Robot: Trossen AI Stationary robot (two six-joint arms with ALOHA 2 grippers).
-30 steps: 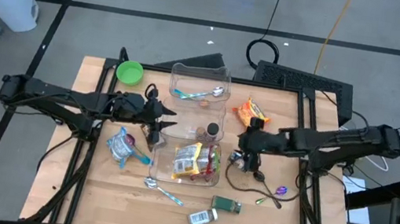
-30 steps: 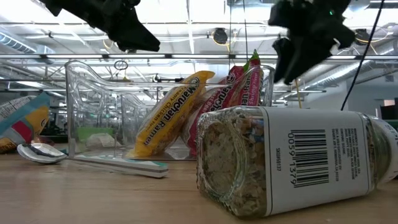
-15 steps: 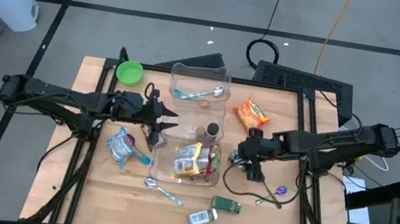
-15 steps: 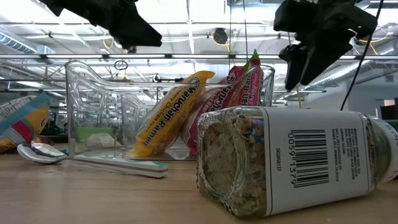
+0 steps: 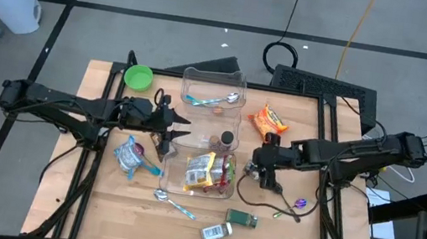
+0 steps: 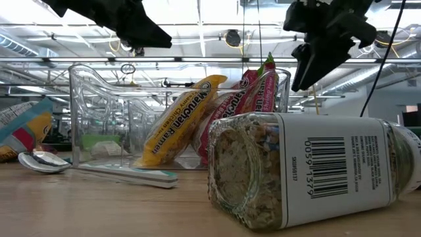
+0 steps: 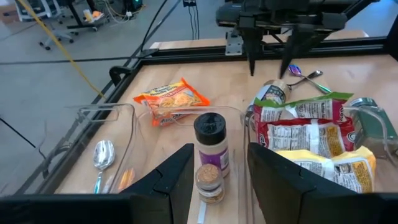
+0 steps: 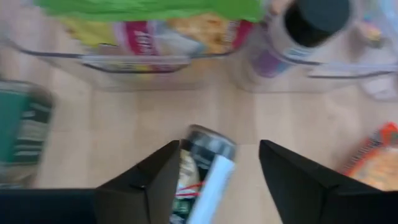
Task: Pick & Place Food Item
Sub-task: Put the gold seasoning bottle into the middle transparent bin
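Note:
A small jar (image 8: pixel 205 167) with a dark lid lies on its side on the table (image 5: pixel 100 196), right of the near clear bin (image 5: pixel 207 188). My right gripper (image 8: pixel 217 186) hovers open just above it, slanting down, one finger on either side and clear of it; the high view shows that gripper (image 5: pixel 262 172) over the jar (image 5: pixel 251 170). My left gripper (image 5: pixel 180 136) waits open in the air left of an upright black-capped spice bottle (image 7: pixel 211 152). The near bin holds several ramen packets (image 7: pixel 311 134).
A far clear bin (image 5: pixel 215 77) holds a spoon. An orange packet (image 5: pixel 267 121) lies at the far right. A green bowl (image 5: pixel 138 77), a blue bag (image 5: pixel 130 156), a spoon (image 5: pixel 171 204), a green jar (image 5: pixel 243 218) and a lying jar (image 6: pixel 309 171) sit around. A cable (image 5: pixel 269 202) trails near the right gripper.
My right gripper has swayed a little toward the table's right edge and back while turning at the wrist above the small jar. The jar has stayed where it was.

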